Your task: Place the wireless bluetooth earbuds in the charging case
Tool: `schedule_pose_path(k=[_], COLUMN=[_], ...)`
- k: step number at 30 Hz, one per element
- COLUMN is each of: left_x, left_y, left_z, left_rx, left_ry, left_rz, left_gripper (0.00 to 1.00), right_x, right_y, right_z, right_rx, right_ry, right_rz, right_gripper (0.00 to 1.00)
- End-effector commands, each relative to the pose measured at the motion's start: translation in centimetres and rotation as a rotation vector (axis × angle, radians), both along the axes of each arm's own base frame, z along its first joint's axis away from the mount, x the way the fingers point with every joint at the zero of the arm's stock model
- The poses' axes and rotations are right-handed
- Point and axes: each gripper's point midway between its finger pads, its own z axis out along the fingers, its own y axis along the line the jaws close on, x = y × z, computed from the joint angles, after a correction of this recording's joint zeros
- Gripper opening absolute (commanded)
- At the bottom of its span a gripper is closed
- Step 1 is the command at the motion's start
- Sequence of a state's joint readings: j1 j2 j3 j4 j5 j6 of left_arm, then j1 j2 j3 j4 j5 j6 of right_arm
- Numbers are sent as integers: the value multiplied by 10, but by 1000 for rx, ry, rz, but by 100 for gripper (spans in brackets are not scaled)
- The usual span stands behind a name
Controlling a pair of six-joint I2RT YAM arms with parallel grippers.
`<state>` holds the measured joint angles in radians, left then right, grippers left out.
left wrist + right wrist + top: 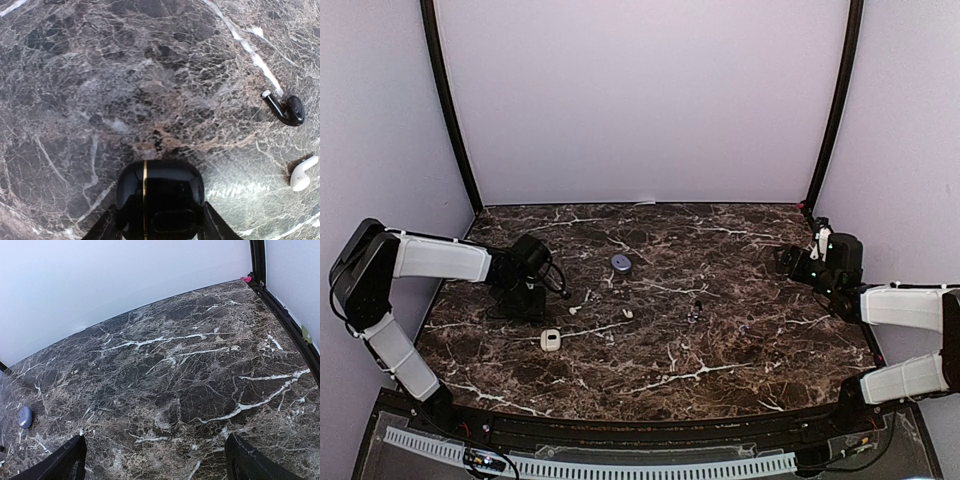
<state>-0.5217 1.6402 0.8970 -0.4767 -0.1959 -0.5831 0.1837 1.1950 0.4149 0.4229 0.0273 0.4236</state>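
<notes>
A glossy black charging case [160, 192] with a gold seam sits closed on the marble. My left gripper [160, 222] is shut on it, one finger pressed against each side. Just right of the case lie a black stemmed earbud [287, 109] and a white earbud [301, 175]. From above, the left gripper [530, 298] is at the table's left, with a white earbud [574, 309] beside it and another [627, 313] further right. Dark earbuds [696, 312] lie near the middle. My right gripper [790, 262] hovers open at the far right, holding nothing, its fingers [70, 462] wide apart.
A small white case [551, 340] lies near the left gripper, toward the front. A round blue-grey case [621, 262] sits behind the centre, also seen as the blue-grey case [25, 416] from the right wrist. Black frame posts [835, 110] and white walls bound the marble table [720, 370].
</notes>
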Motion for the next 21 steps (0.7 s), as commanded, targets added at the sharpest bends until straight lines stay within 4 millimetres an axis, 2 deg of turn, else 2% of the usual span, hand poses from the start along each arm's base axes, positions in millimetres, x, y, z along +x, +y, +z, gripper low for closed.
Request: schedule_pose_path(k=[1,5,9,17,21], left_x=[7,10,11,-15,-37], left_y=[0,-13,-37,-127,-173], left_z=[30,52,72,116,111], left_rx=[15,-35,-97,-221,-292], left_ry=[-82,-147,-209,-343,-327], left_rz=[-34,-100,-200,-559,-746], left_gripper=[53,53,53,53,53], right_x=[1,1,2,0,-2], right_y=[1,1,2,5,7], right_z=[9,8,13,23,26], right_rx=[-5,-4,0,14,16], right_ry=[-43,-40,-44,-37,-16], right_rz=[-4,-3,1,18,32], right_gripper=[96,96,96,97,97])
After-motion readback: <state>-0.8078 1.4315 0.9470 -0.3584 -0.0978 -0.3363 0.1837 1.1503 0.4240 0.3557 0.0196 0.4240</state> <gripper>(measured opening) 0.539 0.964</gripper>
